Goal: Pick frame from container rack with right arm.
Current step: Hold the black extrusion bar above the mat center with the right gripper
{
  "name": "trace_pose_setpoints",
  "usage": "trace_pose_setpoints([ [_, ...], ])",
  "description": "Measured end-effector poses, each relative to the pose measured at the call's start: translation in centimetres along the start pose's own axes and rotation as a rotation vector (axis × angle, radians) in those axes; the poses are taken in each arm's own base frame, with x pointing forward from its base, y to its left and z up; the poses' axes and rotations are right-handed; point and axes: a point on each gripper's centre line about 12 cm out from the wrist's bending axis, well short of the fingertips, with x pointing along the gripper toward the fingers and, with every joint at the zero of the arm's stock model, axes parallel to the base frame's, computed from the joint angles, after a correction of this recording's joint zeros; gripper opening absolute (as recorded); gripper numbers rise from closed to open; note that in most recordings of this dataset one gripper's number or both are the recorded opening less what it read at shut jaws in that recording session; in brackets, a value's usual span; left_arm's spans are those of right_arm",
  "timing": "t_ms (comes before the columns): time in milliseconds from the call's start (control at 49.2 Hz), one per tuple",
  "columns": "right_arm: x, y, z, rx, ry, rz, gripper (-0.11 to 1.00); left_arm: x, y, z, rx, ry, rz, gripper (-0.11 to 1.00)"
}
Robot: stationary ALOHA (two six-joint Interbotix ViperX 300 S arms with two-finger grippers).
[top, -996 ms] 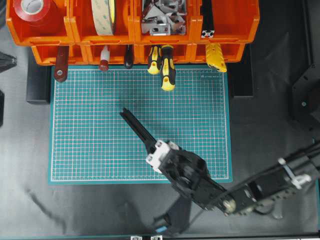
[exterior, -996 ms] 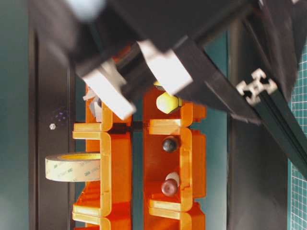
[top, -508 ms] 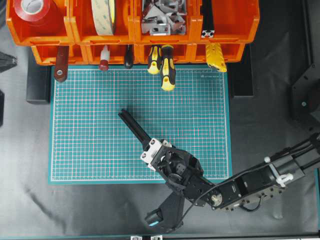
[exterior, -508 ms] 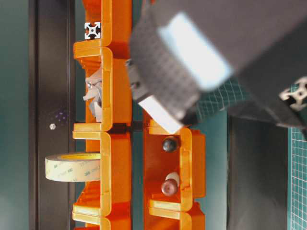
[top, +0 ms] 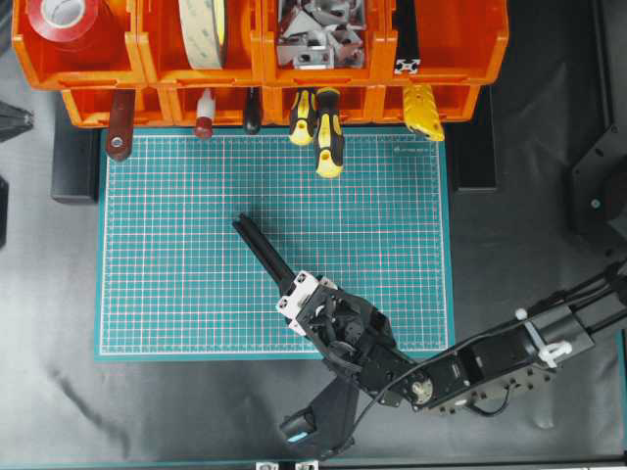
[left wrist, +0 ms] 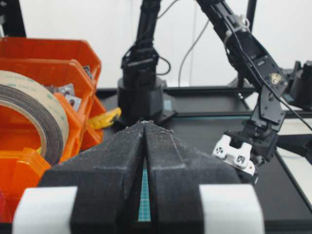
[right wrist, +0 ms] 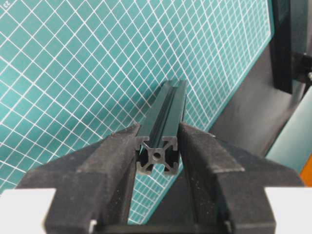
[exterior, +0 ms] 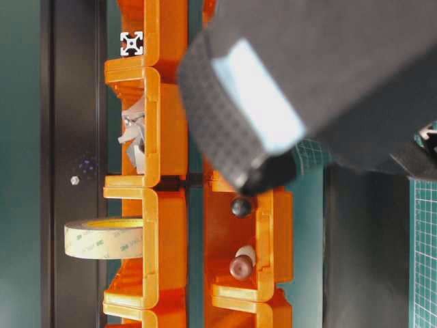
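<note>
The frame [top: 263,250], a slim black T-slot bar, lies slanted over the green mat. My right gripper [top: 290,282] is shut on its near end. In the right wrist view both pads press the bar's sides [right wrist: 168,109], with its cut end facing the camera between the jaws of the gripper [right wrist: 157,135]. Whether its far tip touches the mat I cannot tell. The orange container rack [top: 460,59] runs along the back, and a second black bar [top: 407,39] sits in its right bin. My left gripper [left wrist: 145,124] is shut and holds nothing, near the rack [left wrist: 44,53].
The green cutting mat [top: 196,196] covers the middle of the table. Yellow-and-black screwdrivers [top: 328,137] and other tool handles [top: 120,122] hang out of the lower bins. Tape rolls [top: 201,29] and metal brackets [top: 313,34] fill the upper bins. A black block [top: 76,162] flanks the mat.
The right arm has sunk lower with the frame in its gripper. Over the last half second it has hardly moved. The left gripper has stayed shut and still.
</note>
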Motion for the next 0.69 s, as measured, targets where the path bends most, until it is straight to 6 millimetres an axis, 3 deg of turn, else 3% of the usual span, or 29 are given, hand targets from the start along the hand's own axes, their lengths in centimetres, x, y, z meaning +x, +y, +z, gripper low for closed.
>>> trace_pose_setpoints([
  [102,0.0,0.2,0.0,0.015,-0.007,0.021,0.29,0.0,0.0,0.0,0.0,-0.002,0.0,0.0],
  [264,0.3,1.0,-0.1,0.045,-0.01,0.071,0.59,0.0,0.0,0.0,0.0,-0.002,0.0,0.0],
  [386,0.5,1.6,-0.2,0.047,-0.011,0.091,0.74,0.0,0.0,0.0,0.0,-0.002,-0.001,0.0],
  [691,0.5,2.4,-0.4,0.142,0.005,0.155,0.82,0.0,0.0,0.0,0.0,-0.003,-0.002,0.0],
])
